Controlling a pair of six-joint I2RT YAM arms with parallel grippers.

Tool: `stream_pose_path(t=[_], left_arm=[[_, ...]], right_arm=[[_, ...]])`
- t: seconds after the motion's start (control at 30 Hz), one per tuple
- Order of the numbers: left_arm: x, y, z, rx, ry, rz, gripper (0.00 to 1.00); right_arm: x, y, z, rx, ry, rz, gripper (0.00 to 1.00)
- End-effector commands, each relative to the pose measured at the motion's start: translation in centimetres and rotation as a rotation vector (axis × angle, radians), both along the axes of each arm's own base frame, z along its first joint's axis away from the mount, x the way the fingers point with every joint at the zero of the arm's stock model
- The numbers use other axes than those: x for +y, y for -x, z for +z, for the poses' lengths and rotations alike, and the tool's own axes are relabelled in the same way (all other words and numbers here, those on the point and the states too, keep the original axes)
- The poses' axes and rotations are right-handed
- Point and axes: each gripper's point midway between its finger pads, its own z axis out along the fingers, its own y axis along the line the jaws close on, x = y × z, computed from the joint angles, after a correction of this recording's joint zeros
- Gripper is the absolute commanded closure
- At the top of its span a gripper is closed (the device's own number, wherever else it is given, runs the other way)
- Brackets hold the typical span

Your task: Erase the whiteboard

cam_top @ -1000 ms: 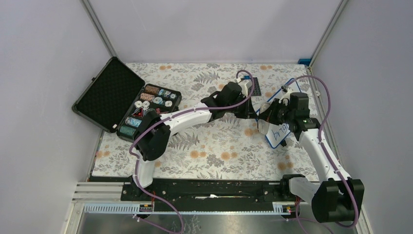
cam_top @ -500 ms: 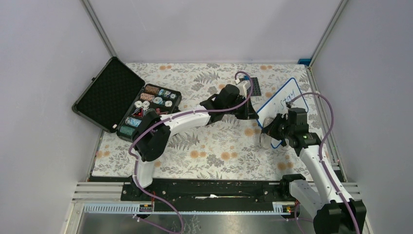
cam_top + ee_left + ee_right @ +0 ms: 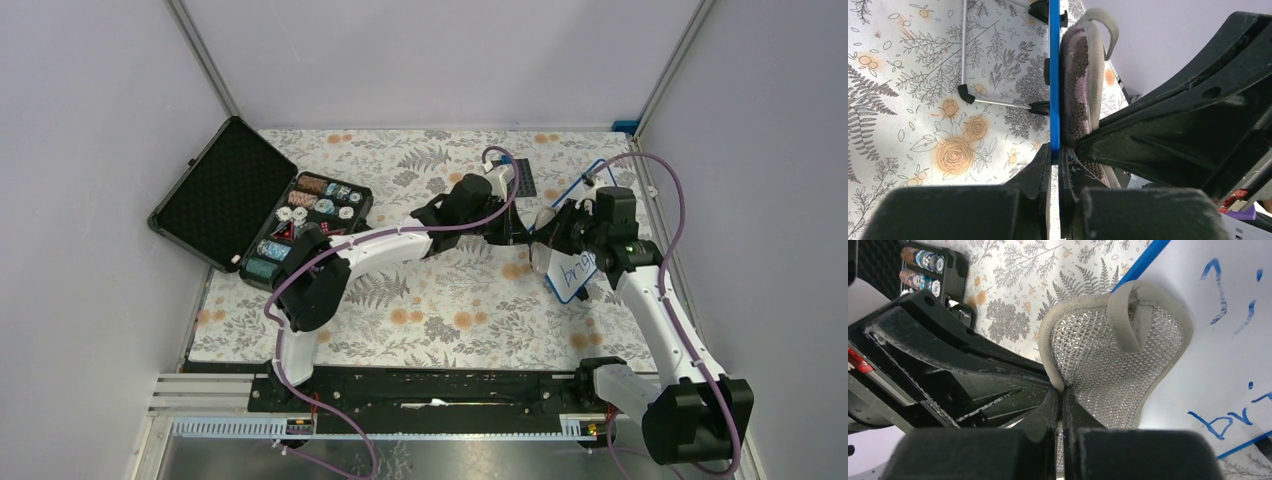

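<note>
The whiteboard (image 3: pixel 574 277), white with a thin blue frame and blue handwriting, stands tilted at the right of the floral table. My left gripper (image 3: pixel 517 237) is shut on its left frame edge; in the left wrist view the blue edge (image 3: pixel 1054 75) runs straight into the gripper (image 3: pixel 1055 154). My right gripper (image 3: pixel 548 243) is shut on the rim of a silver mesh pad (image 3: pixel 1118 355) with a grey loop. The pad lies flat against the board face (image 3: pixel 1228 335), beside blue strokes. From the left wrist the pad (image 3: pixel 1079 85) shows pressed to the board's right side.
An open black case (image 3: pixel 215 190) with poker chips (image 3: pixel 310 212) sits at the left. A dark studded plate (image 3: pixel 523 182) lies behind the left wrist. The board's thin metal stand with black joints rests on the cloth. A blue block (image 3: pixel 625 126) sits in the far right corner.
Half a second ago the right arm had drawn the pad down to the board's near end; now it is back up at the left corner. The left gripper has held the frame throughout.
</note>
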Motion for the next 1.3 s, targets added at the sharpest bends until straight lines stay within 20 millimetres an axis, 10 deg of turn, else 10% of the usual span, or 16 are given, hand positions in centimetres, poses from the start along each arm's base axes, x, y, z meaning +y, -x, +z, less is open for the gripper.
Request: stream_pose_path(t=[0.0, 0.2, 0.43, 0.6, 1.0, 1.27], left_arm=[[-0.9, 2.6, 1.0, -0.004, 0.023, -0.072, 1.0], [-1.1, 2.7, 1.0, 0.032, 0.007, -0.081, 1.0], [-0.9, 2.6, -0.7, 0.05, -0.04, -0.075, 1.0], [-1.3, 2.8, -0.7, 0.066, -0.028, -0.096, 1.0], [-1.2, 2.4, -0.7, 0.064, -0.027, -0.089, 1.0], [-1.1, 2.4, -0.4, 0.059, -0.024, -0.086, 1.0]], right_arm=[[1.8, -2.4, 5.3, -0.192, -0.051, 0.082, 1.0], [-3.8, -4.4, 1.2, -0.152, 0.133, -0.165, 1.0], [-11.8, -3.8, -5.7, 0.069, -0.03, -0.444, 1.0], [-9.0, -4.9, -6.2, 0.072, -0.171, -0.302, 1.0], [-2.9, -6.6, 4.1, -0.242, -0.235, -0.08, 1.0], [-8.7, -7.3, -3.2, -0.042, -0.214, -0.335, 1.0]])
